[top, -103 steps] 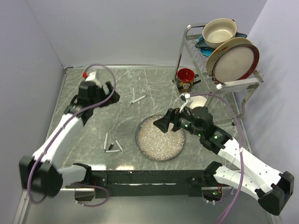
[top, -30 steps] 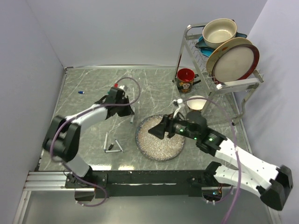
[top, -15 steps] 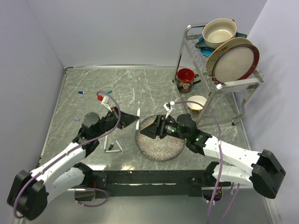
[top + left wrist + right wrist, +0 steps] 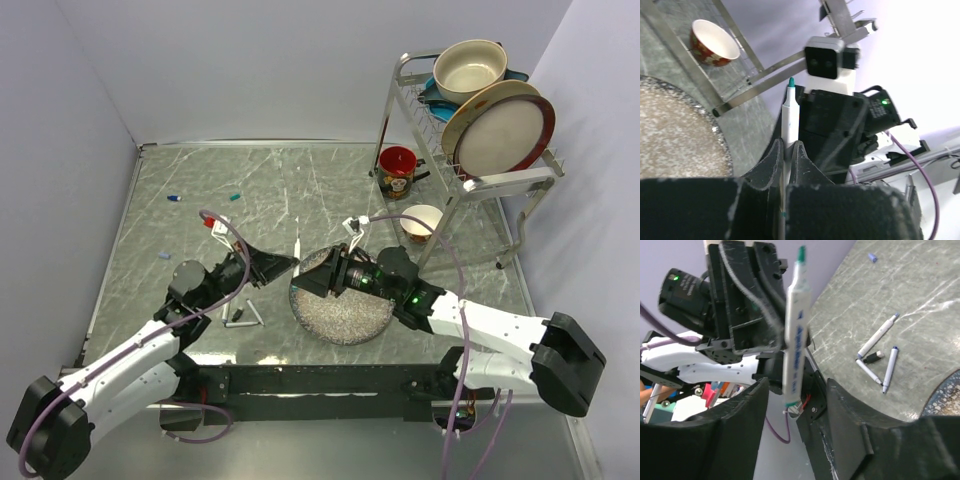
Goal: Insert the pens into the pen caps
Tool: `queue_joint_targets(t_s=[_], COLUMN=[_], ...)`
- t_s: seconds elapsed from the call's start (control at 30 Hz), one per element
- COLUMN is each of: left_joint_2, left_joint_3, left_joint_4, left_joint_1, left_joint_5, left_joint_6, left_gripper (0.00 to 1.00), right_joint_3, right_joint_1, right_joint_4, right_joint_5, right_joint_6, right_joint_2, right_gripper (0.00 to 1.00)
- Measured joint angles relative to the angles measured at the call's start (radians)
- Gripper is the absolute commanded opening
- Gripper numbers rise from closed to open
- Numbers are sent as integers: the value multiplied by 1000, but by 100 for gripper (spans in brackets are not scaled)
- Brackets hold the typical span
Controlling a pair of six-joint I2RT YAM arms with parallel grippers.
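The left gripper [image 4: 788, 148] is closed tight on one pen [image 4: 789, 112]. The white barrel sticks out from between its fingers, with the teal tip at the free end. In the top view this pen is just beyond the far-left rim of the speckled plate [image 4: 342, 326], above the table [image 4: 300, 180].

The right gripper [image 4: 305, 282] faces it from over the left edge of the plate. Its two fingers [image 4: 742, 425] stand apart, and the lower end of the pen shows in the gap between them. I think they do not touch the barrel, but the angle is poor. This gripper holds nothing.

Three other pens [image 4: 879, 335] lie together on the table, near the left side of the plate, and a small black cap [image 4: 871, 357] lies just beside them. A teal cap [image 4: 235, 197] and a blue cap [image 4: 175, 198] lie at the back left, well apart from these pens. A red mug [image 4: 397, 170], a small bowl [image 4: 420, 222] and a dish rack [image 4: 505, 183] stand at the back right.
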Motion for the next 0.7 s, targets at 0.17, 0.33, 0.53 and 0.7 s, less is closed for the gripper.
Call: queue_joint_targets(t_s=[0.17,0.33,0.53,0.7], left_joint_2=[15,16,5,-17], left_joint_3=[-4,-4,-4,-3], left_joint_4=[43,47,35,24], left_joint_1=[-29,-61,-71,-76], left_joint_5=[-12,-28,-55,-73], left_joint_6=[-23,-22,-15,9], left_gripper=[1,1,1,1], right_joint_3=[18,27,27,22], right_joint_1=[0,2,2,2], right_joint_4=[23,43,64,92], right_joint_5=[-11,-22,-32,-47], right_joint_6=[1,0,2,14], right_joint_2=[42,57,57,57], right_gripper=[47,44,18,0])
